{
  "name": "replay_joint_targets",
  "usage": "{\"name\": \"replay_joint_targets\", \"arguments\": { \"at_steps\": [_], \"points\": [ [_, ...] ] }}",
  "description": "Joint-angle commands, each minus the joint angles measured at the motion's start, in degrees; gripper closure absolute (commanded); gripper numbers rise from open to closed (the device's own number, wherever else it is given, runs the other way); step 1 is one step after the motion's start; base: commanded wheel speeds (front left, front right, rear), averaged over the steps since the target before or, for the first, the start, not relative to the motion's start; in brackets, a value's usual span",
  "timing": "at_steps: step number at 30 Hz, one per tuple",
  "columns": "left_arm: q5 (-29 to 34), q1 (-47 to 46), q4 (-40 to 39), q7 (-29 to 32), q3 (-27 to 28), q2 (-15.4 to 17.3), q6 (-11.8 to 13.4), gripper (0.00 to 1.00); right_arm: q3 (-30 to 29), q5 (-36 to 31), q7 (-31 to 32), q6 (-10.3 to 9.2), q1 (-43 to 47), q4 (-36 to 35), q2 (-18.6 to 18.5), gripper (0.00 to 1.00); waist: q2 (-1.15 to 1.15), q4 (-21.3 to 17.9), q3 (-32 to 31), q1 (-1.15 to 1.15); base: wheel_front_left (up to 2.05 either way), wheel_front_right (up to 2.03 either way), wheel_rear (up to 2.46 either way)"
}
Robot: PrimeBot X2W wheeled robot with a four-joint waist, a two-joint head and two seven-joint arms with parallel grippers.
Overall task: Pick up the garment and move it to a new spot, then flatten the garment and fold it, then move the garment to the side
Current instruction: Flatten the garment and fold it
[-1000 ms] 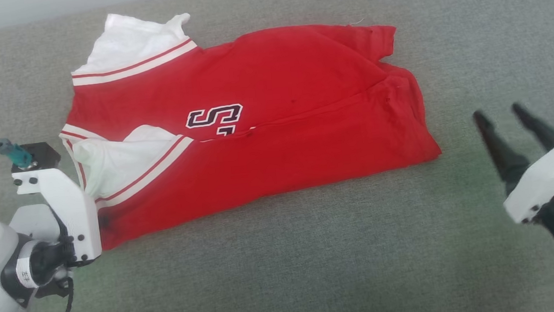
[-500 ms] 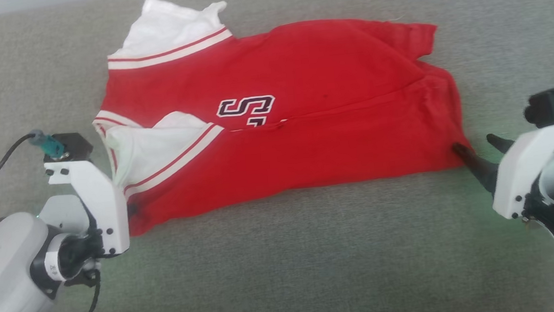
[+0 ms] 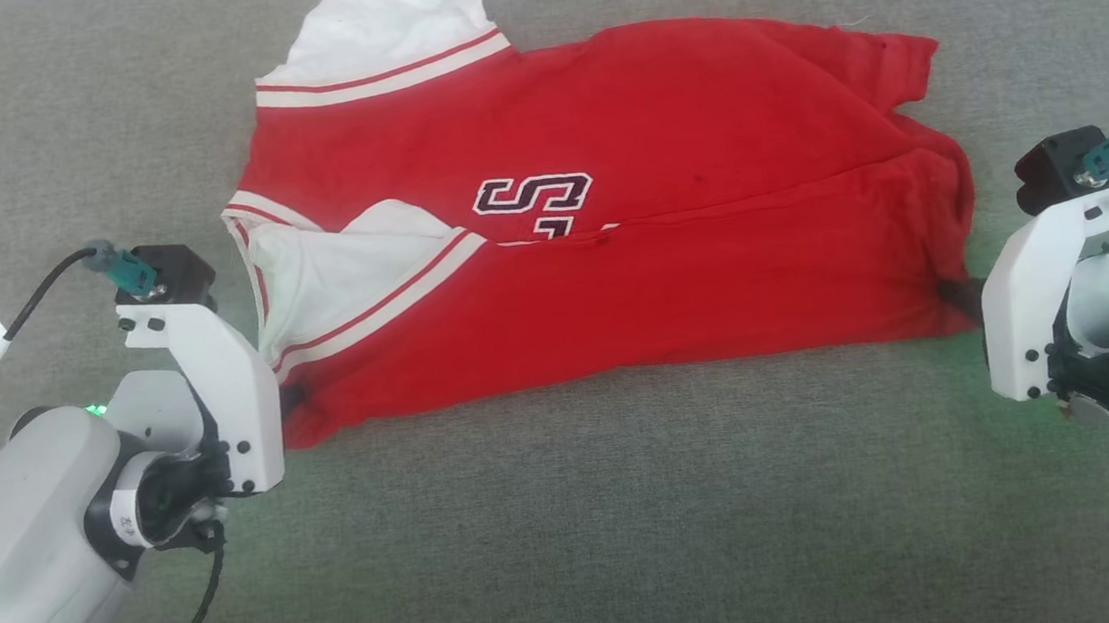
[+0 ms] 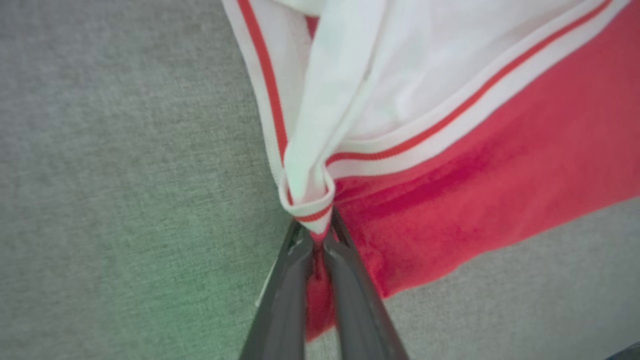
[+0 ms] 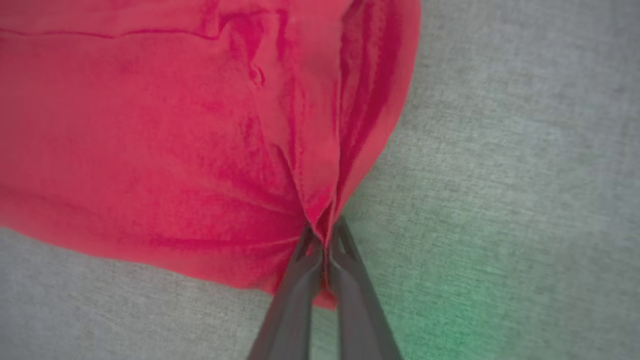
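Ok so the garment (image 3: 672, 281), a red jersey, is lying folded lengthwise on the grey fabric worktop (image 3: 574, 531), and both arms have hold of its near edge. The left gripper (image 3: 290, 403) is at the garment's near left corner, with its jaws pressed together on the spot where the white-and-red striped trim (image 4: 430, 127) bunches into a point. In the left wrist view the cloth is pinched right between the two dark fingers (image 4: 285, 300). The right gripper (image 3: 960, 294) is at the near right corner, jaws likewise clamped on a gathered pleat of red cloth, and creases fan away from the pinch in the right wrist view. There's a green glow on the worktop just beside both corners. A bit further in, the garment's near layer is folded over the far one, its edge running left to right across the middle. By the left end of that edge the white inside (image 3: 340, 270) shows through an opening. Just past the fold there's part of the black, white-edged lettering (image 3: 533, 203), cut off by the folded layer. At the garment's far left corner another white flap (image 3: 379, 26) with striped trim sticks out.
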Motion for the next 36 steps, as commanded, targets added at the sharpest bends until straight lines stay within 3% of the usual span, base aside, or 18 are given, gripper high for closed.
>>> {"name": "replay_joint_targets", "arguments": {
  "at_steps": [1, 5, 11, 21, 28, 34, 35, 36],
  "points": [
    [0.0, 2.1, 1.1, 0.5, -1.6, -1.1, -0.3, 1.00, 1.0, 0.2, 0.8, -0.09, 1.6, 1.9, 0.5, 1.00, 0.00, 0.0, -0.1, 0.00, 0.00, 0.00, 0.00],
    [-0.4, 2.2, 0.7, 0.7, -0.7, 0.2, -0.2, 1.00, 0.7, 1.7, 1.4, -0.09, 1.7, -0.2, -1.3, 1.00, 0.00, 0.0, -0.7, 0.00, 0.00, 0.00, 0.00],
    [-0.3, 2.6, -3.3, 2.0, 0.0, 3.7, 2.0, 1.00, -0.6, 3.4, 3.8, -0.10, 3.5, -5.2, -4.1, 1.00, 0.00, 0.2, -2.0, 0.00, 0.00, 0.00, 0.00],
    [-0.7, 8.4, -18.2, 2.7, 1.0, 10.5, 9.8, 1.00, -5.6, 5.0, 12.3, -0.10, 13.7, -18.1, -5.6, 1.00, 0.00, 0.6, -3.5, 0.00, 0.00, 0.00, 0.00],
    [-2.3, 14.2, -22.1, 1.3, 0.7, 11.6, 12.6, 1.00, -8.7, 4.6, 14.1, -0.10, 20.5, -22.1, -3.8, 1.00, 0.00, 0.4, -3.1, 0.00, 0.00, 0.00, 0.00],
    [-3.2, 16.7, -18.0, 0.1, -0.6, 9.5, 11.2, 1.00, -8.1, 3.7, 11.7, -0.09, 21.5, -18.7, -1.4, 1.00, 0.00, -0.2, -2.6, 0.00, 0.00, 0.00, 0.00],
    [-3.2, 16.4, -16.8, -0.3, -0.6, 8.8, 10.8, 0.82, -7.7, 3.7, 11.2, -0.09, 21.2, -17.8, -1.1, 1.00, 0.00, -0.3, -2.6, 0.00, 0.00, 0.00, 0.00],
    [-2.9, 16.0, -15.8, -0.4, -0.8, 8.5, 10.3, 0.63, -7.3, 3.5, 10.5, -0.09, 20.8, -17.1, -0.7, 0.76, 0.00, -0.4, -2.6, 0.00, 0.00, 0.00, 0.00]
  ]
}}
